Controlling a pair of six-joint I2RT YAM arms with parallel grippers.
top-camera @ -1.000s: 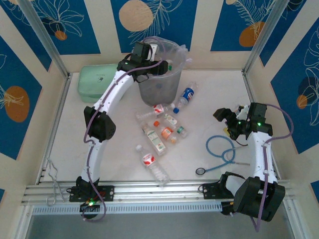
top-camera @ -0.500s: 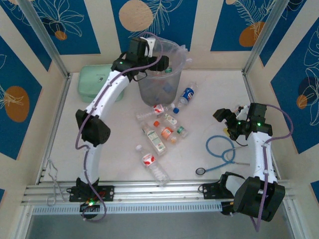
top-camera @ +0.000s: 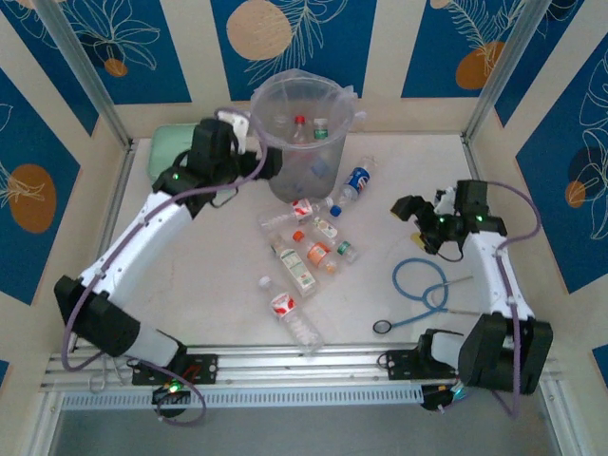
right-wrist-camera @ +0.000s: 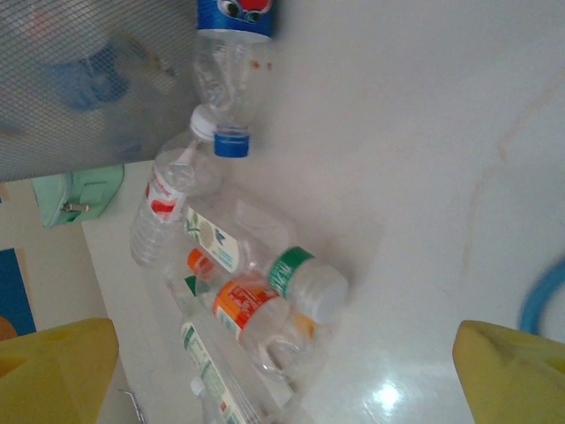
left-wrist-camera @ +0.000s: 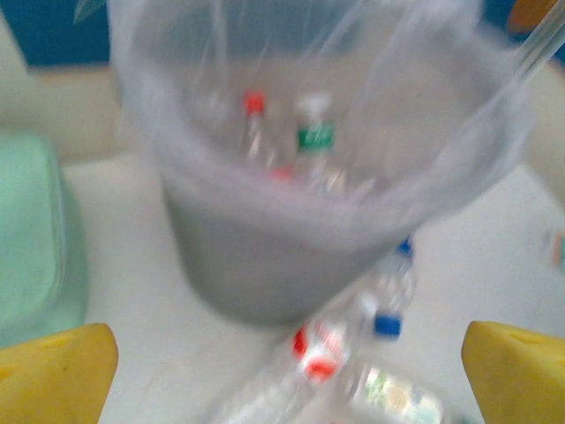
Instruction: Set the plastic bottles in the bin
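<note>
At the upper left the case [top-camera: 169,157] sits by the wall. Just right of it the left gripper [top-camera: 256,161] hovers beside the left wall of the bin [top-camera: 304,176]. Its jaws are spread wide with nothing between them, and in its wrist view the yellow tips sit out at the two bottom corners.

The bin stands at top centre. A red cap [top-camera: 300,121] and a white cap [top-camera: 321,123] show upright inside it.

The loose bottles [top-camera: 306,249] are scattered across mid-frame below the bin, down and to the right of the left gripper. Most lie slanting from upper left to lower right.

Off the bin's right side lies the blue-label bottle [top-camera: 357,180], its cap pointing lower left and its base upper right.

At mid-right the right gripper [top-camera: 410,214] is also wide open and empty, and it faces left. The blue-label bottle is up and to its left, apart from it, and I'd say this arm is the nearer one for that bottle. The scatter lies roughly between the two arms.

The stethoscope [top-camera: 423,285] curls at the lower right, below that gripper.
</note>
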